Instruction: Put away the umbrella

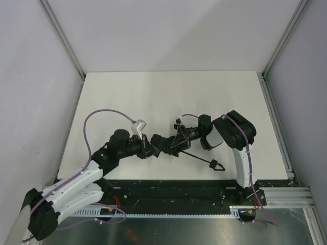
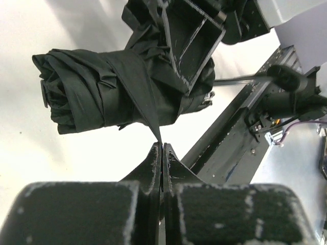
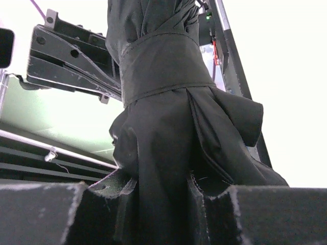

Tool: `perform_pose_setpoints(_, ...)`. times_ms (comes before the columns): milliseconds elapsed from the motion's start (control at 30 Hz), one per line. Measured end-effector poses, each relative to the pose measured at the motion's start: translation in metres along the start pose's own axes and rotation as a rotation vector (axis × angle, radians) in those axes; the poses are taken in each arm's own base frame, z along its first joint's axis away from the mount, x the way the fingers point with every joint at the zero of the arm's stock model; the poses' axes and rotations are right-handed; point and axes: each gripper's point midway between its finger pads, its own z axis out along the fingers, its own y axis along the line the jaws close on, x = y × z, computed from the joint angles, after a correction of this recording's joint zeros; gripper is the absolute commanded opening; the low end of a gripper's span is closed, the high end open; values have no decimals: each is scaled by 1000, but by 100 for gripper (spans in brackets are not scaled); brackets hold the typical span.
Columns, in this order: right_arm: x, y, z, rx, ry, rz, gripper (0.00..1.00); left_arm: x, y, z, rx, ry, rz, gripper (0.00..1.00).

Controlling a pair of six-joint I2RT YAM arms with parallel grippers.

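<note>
The black umbrella (image 1: 162,143) is folded into a roll and held between my two grippers, above the white table's near middle. Its thin shaft (image 1: 196,157) runs right to the small handle with cord (image 1: 214,165). My left gripper (image 1: 146,149) is shut on the pointed tip of the wrap strap (image 2: 153,120), which leads round the rolled canopy (image 2: 97,87). The left gripper's fingertips (image 2: 153,155) are pressed together. My right gripper (image 1: 176,139) is shut on the bunched fabric (image 3: 168,132), just below the strap band (image 3: 163,66). It also shows in the left wrist view (image 2: 194,41).
The white table (image 1: 168,97) extends far behind the arms, with grey walls and metal frame posts (image 1: 276,117) on both sides. A black rail (image 1: 179,186) runs along the table's near edge. Purple cables loop above the left arm (image 1: 102,115).
</note>
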Motion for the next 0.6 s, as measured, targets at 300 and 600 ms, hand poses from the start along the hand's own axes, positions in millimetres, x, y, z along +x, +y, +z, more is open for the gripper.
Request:
perform_pose_setpoints(300, -8, -38, -1, 19, -52, 16, 0, 45, 33, 23, -51, 75, -79, 0)
perform_pose_setpoints(600, -31, -68, 8, 230, -133, -256, 0, 65, 51, 35, -86, 95, -130, 0)
